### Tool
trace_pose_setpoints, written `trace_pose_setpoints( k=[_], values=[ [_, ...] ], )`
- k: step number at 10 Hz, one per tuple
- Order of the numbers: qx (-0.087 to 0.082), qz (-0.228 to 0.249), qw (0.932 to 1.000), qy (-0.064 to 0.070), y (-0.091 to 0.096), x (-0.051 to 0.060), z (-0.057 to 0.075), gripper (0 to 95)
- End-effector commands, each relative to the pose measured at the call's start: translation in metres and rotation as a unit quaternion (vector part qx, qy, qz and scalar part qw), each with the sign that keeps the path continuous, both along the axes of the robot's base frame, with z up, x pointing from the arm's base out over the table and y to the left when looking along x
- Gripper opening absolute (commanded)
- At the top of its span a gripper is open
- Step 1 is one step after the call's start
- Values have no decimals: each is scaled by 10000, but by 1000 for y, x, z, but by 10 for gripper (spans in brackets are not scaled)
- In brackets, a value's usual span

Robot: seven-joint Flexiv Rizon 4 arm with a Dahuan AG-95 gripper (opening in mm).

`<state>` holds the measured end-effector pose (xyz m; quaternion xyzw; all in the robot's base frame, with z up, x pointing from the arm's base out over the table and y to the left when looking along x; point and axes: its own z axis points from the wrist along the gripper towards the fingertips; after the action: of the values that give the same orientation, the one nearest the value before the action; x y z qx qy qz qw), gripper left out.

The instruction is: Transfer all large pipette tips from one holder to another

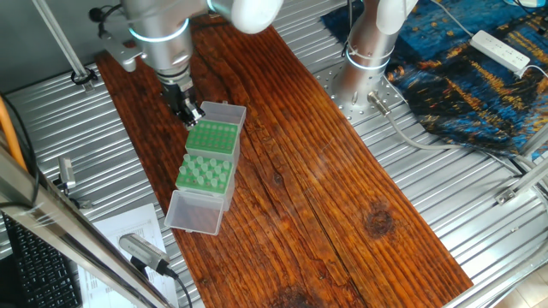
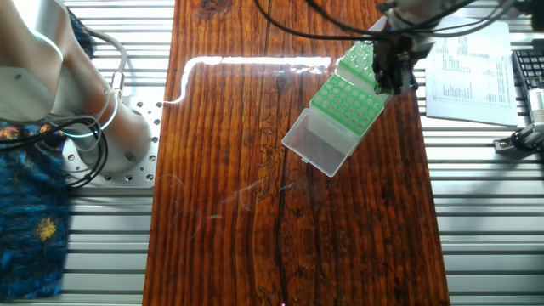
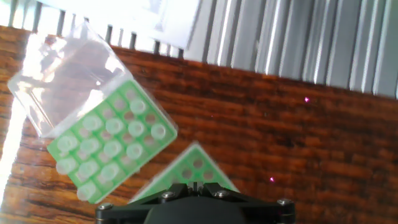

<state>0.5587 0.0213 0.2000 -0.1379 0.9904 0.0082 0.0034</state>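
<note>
Pale translucent green-tinted pipette tips (image 1: pixel 205 174) stand in the nearer green rack (image 1: pixel 206 177), while the black two-finger gripper (image 1: pixel 190 115), jaw state unclear, hovers beside the other green rack (image 1: pixel 213 138).

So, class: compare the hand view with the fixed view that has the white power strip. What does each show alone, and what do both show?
Hand view only: the tips' round open tops, seen close. Fixed view only: the arm's base, the power strip, the blue cloth, and the gripper at the empty rack. Both: two green racks on the wooden table, one filled.
</note>
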Motion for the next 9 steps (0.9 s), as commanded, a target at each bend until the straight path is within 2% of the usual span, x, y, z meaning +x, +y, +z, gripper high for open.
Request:
trace_pose_setpoints(
  k=[1, 4, 9],
  values=[
    [-11, 256, 9997, 1, 0, 1, 0, 0],
    [-87, 352, 9993, 115, 0, 1, -1, 0],
    [-81, 259, 9996, 114, 0, 2, -2, 0]
  ],
)
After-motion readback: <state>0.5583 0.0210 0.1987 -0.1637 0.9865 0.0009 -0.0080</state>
